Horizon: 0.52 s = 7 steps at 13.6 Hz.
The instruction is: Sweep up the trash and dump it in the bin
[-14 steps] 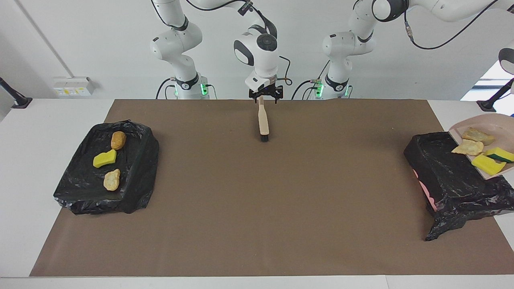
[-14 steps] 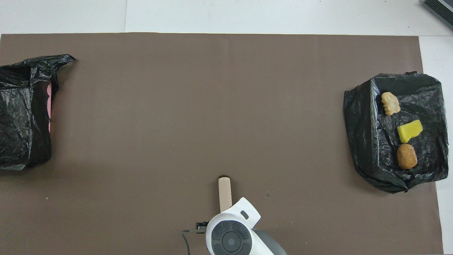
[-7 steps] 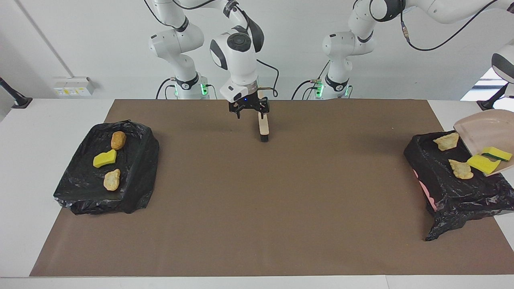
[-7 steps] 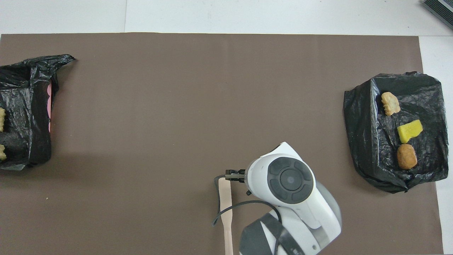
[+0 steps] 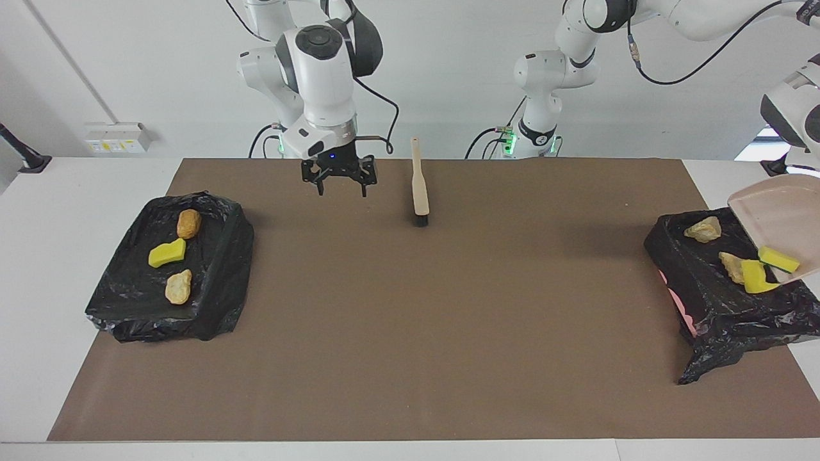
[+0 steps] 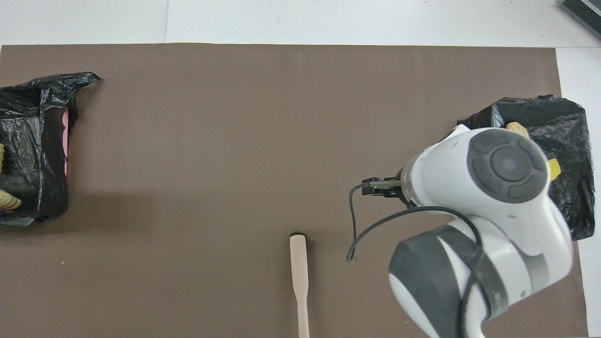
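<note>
A beige dustpan [image 5: 772, 214] hangs steeply tilted over the black-bagged bin [image 5: 717, 307] at the left arm's end, under the left arm's hand; the left gripper itself is out of view. Two beige lumps [image 5: 703, 229] and a yellow sponge [image 5: 754, 279] of the trash lie in that bin. A green-backed sponge [image 5: 779, 259] sits at the pan's lower lip. My right gripper [image 5: 341, 190] hangs open and empty over the mat, between the brush [image 5: 419, 192] and the other bin [image 5: 211, 307]. The brush [image 6: 299, 277] lies flat on the mat.
The bin at the right arm's end holds a golden-brown lump [image 5: 188, 223], a yellow sponge [image 5: 167, 253] and a beige lump [image 5: 178, 286]. In the overhead view the right arm covers much of that bin [image 6: 568, 122]. A brown mat [image 5: 410, 333] covers the table.
The right gripper let go of the brush, rose and moved toward the right arm's end. The dustpan tilted further, and its trash slid down into the bin below.
</note>
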Each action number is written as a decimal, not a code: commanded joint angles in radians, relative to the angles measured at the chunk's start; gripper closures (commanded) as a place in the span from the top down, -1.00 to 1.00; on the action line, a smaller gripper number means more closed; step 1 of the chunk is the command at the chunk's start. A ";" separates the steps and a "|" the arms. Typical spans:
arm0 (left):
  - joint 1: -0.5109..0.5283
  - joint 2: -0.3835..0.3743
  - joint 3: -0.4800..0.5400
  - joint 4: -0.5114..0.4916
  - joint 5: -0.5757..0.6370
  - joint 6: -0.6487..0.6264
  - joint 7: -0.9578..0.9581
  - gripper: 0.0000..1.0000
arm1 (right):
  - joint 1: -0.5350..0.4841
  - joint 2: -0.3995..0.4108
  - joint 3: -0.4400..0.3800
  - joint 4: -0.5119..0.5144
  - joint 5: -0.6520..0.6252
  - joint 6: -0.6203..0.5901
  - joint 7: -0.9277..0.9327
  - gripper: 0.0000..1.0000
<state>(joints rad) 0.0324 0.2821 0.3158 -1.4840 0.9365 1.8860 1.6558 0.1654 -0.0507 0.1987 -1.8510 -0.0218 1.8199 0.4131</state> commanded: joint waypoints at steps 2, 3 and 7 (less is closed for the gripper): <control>0.006 -0.038 -0.015 0.014 0.002 0.004 -0.002 -1.00 | -0.066 0.002 0.013 0.130 -0.015 -0.099 -0.039 1.00; 0.006 -0.049 -0.021 0.019 -0.013 0.007 -0.001 -1.00 | -0.073 0.002 0.013 0.162 -0.015 -0.128 -0.039 1.00; 0.006 -0.078 -0.056 0.030 -0.160 -0.005 -0.016 -1.00 | -0.112 0.000 0.002 0.245 -0.003 -0.215 -0.037 1.00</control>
<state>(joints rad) 0.0330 0.2231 0.2763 -1.4570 0.8348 1.8880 1.6517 0.0872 -0.0569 0.1981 -1.6502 -0.0225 1.6460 0.3920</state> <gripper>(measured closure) 0.692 0.000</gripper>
